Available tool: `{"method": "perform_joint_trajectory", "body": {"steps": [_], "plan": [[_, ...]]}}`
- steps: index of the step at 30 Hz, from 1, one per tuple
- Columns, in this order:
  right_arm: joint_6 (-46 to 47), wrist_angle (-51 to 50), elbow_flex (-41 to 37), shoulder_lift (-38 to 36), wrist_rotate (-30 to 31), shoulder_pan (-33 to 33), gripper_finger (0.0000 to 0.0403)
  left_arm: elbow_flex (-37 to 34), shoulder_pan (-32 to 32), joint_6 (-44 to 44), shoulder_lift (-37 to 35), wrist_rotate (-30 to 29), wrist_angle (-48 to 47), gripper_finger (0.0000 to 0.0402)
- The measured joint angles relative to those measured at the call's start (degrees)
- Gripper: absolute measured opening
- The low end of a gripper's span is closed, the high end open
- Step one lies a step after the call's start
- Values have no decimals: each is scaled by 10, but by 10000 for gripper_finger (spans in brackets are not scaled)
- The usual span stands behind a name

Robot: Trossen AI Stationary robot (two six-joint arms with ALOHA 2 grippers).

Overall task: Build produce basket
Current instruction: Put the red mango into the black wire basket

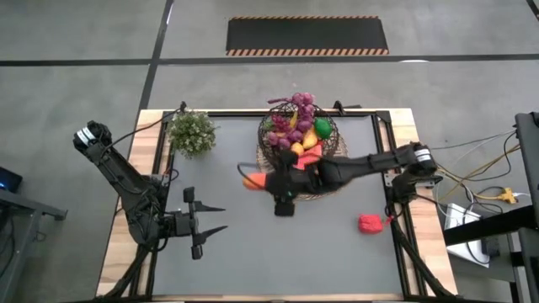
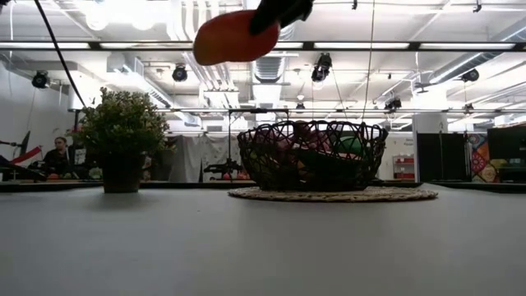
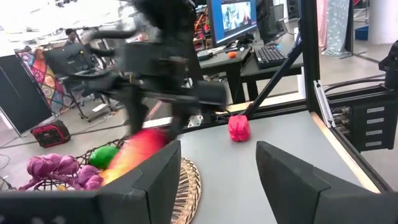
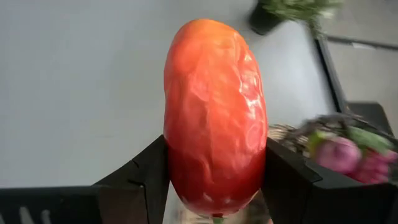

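The dark wire-mesh basket (image 1: 299, 139) stands on a round woven mat (image 1: 324, 192) at the table's far middle. It holds purple grapes (image 1: 301, 105), a green lime (image 1: 322, 129) and other toy fruits. My right gripper (image 1: 268, 181) reaches from the right across the basket's near rim and is shut on an orange-red mango (image 1: 251, 181), which shows high above the table in the low view (image 2: 234, 37). My left gripper (image 1: 210, 219) waits open at the near left. A small red toy fruit (image 1: 369, 223) lies on the table at the near right. My right gripper pinches the mango between its two fingers (image 4: 140, 180), one on each long side near one end (image 4: 214, 186). The fingers come slanting down from the table's right and lie along the fruit. The mango's other end (image 4: 211, 37) juts past the fingertips, and the fruit is lifted clear.
A bushy green potted plant (image 1: 192, 132) stands at the far left corner. The table's black frame rails (image 1: 389, 151) run along its edges. Open grey table surface lies between the two arms, near of the basket. The room shows behind in the low view.
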Motion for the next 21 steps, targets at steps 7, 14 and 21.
{"method": "perform_joint_trajectory", "body": {"steps": [7, 14, 21], "plan": [[-2, 152, -168, -30, -25, 50, 187, 0, 2, -1, 0, 0, 3, 192], [41, 242, -288, -29, -41, 63, 187, 0, 3, -16, 8, 0, 6, 192], [76, 312, -389, -30, -46, 82, 187, 0, 9, -20, 65, 0, 60, 192]]}}
